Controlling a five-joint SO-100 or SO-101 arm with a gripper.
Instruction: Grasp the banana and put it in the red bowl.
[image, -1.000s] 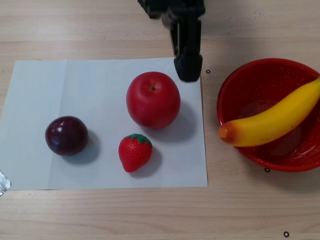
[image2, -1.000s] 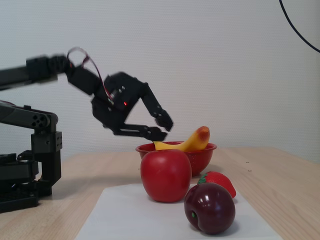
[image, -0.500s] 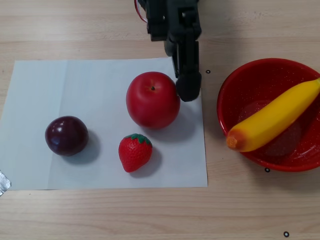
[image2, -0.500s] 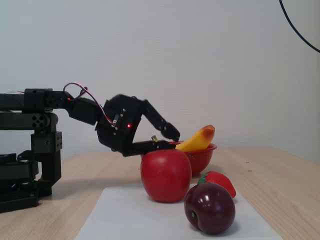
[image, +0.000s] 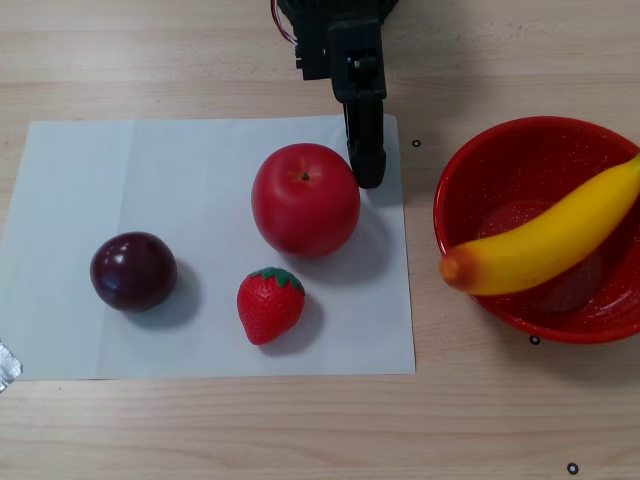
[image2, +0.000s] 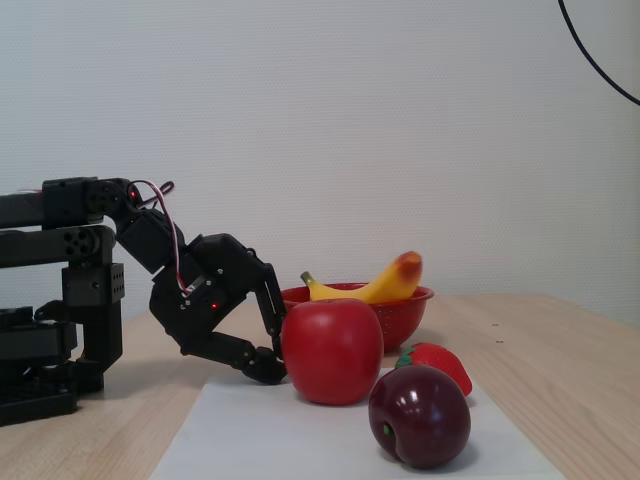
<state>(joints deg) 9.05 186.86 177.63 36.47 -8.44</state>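
Observation:
The yellow banana (image: 545, 243) lies in the red bowl (image: 500, 150) at the right of the other view, its orange-red tip over the bowl's left rim. In the fixed view the banana (image2: 385, 283) rests in the bowl (image2: 405, 310) behind the apple. My gripper (image: 368, 178) is low over the white paper, just beside the apple's upper right, well apart from the bowl. In the fixed view its jaws (image2: 278, 358) converge to a close at the apple's left edge and hold nothing.
A white paper sheet (image: 120, 200) carries a red apple (image: 305, 200), a dark purple plum (image: 133, 271) and a strawberry (image: 270, 304). The arm's base (image2: 60, 300) stands at the left in the fixed view. Bare wood table (image: 300, 430) lies around the paper.

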